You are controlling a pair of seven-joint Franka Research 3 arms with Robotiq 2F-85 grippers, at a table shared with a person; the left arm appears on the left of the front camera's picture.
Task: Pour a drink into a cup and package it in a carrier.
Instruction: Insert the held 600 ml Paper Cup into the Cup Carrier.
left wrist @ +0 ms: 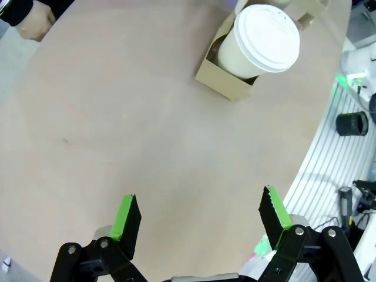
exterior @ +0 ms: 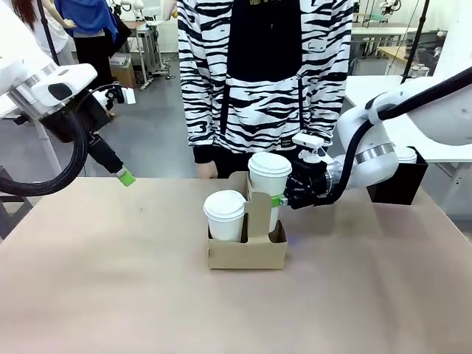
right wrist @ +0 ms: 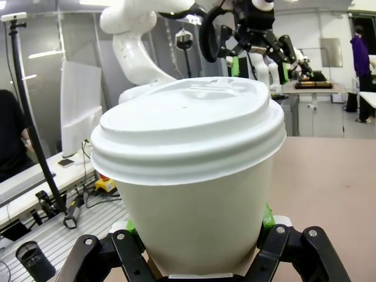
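Two lidded cups [exterior: 224,214] in the cardboard carrier [exterior: 247,253].

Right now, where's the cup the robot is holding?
In the front view, the held cup sits in the right gripper, above the carrier's right slot, beside another lidded cup.

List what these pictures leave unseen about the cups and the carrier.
- Front view: the carrier wall hides both cup bases, so how deep the held cup sits is unclear.
- Both lids hide any drink.
- Right wrist view: the cup blocks the right hand fingertips.
- Left wrist view: the picture's top edge crops the carrier.
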